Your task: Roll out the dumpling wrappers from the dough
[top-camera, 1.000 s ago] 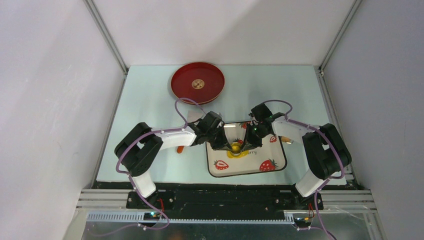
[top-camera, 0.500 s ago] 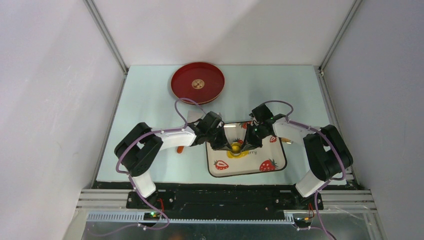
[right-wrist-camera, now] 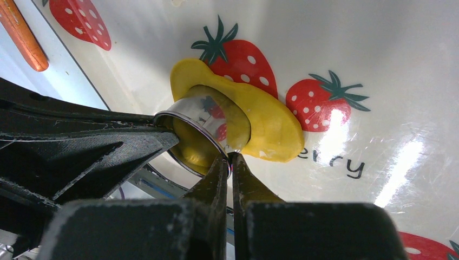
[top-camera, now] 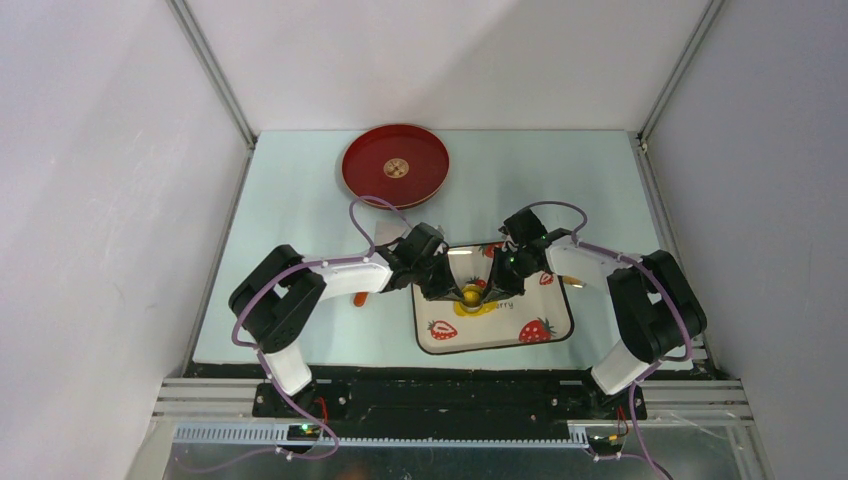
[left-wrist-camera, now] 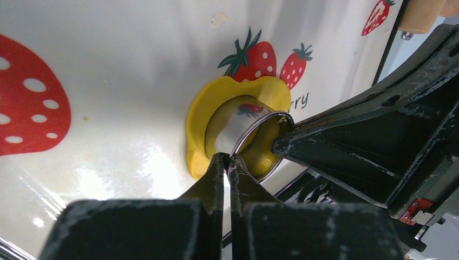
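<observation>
The yellow dough [top-camera: 476,309] lies as a flattened irregular patch on the strawberry tray [top-camera: 540,335]. A shiny metal ring [top-camera: 470,294] stands on it, tilted, with yellow showing inside. My left gripper [top-camera: 456,291] is shut on the ring's rim from the left, and my right gripper [top-camera: 486,290] is shut on the rim from the right. In the left wrist view the left gripper [left-wrist-camera: 227,157] pinches the ring [left-wrist-camera: 254,142] over the dough [left-wrist-camera: 196,127]. In the right wrist view the right gripper [right-wrist-camera: 230,158] pinches the ring [right-wrist-camera: 208,132] over the dough [right-wrist-camera: 270,127]. Dumpling wrappers are out of view.
A red round plate [top-camera: 420,185] sits at the back left of the pale mat. Orange-brown wooden pieces lie beside the tray, one at its left [top-camera: 360,298] and one at its right [top-camera: 572,281]. White walls close in on both sides.
</observation>
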